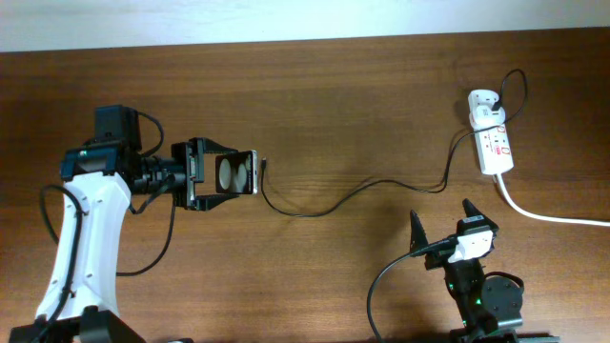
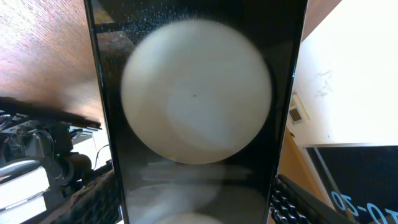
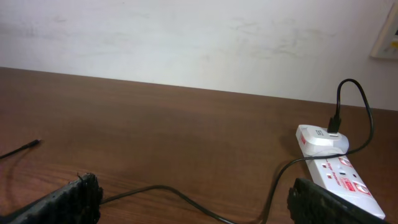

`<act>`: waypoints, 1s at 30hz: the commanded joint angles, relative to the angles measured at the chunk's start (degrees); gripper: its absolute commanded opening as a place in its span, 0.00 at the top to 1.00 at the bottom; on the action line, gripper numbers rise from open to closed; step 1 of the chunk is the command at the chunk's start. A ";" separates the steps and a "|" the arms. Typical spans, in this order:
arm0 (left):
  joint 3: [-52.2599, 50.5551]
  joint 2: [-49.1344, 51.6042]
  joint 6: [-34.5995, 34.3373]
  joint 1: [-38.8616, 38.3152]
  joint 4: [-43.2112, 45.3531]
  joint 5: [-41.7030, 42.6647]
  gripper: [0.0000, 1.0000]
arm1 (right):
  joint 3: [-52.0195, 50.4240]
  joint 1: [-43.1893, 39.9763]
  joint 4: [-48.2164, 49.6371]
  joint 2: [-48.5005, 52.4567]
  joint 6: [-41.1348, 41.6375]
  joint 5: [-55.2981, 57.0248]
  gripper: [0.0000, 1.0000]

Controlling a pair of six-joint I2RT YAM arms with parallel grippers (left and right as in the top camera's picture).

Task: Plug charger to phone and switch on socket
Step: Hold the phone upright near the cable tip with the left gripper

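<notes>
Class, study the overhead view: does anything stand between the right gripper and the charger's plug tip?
Nothing visible does. Only bare table and the charger's own cable lie between the right gripper and the plug tip, which lies near the phone held in the left gripper.

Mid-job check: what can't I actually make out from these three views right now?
Port of the phone: too small overhead; in the left wrist view the phone fills the frame, with its ends cut off.
Switch position on the socket: too small overhead; in the right wrist view it is seen at a shallow angle and partly cut off at the bottom edge.
Facing of the plug tip: only a speck in the overhead and right wrist views.
</notes>
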 commanded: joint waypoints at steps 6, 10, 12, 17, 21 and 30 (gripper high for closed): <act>-0.11 -1.95 -0.55 -0.04 0.11 2.54 0.92 | -0.28 -0.17 -0.24 -0.48 -0.37 -0.33 0.01; -0.11 -1.95 -0.55 -0.04 0.11 2.54 0.92 | -0.28 -0.17 -0.24 -0.48 -0.37 -0.33 0.01; -0.11 -1.95 -0.55 -0.04 0.11 2.54 0.92 | -0.28 -0.17 -0.24 -0.48 -0.37 -0.33 0.01; -0.11 -1.95 -0.57 -0.04 0.11 2.71 0.91 | -0.28 -0.17 -0.24 -0.48 -0.37 -0.33 0.01; -0.11 -1.95 -0.55 -0.04 0.11 5.90 0.92 | -0.28 -0.17 -0.24 -0.48 -0.37 -0.33 0.01; -0.11 -1.95 -0.52 -0.04 0.11 5.49 0.93 | -0.28 -0.17 -0.24 -0.48 -0.37 -0.33 0.01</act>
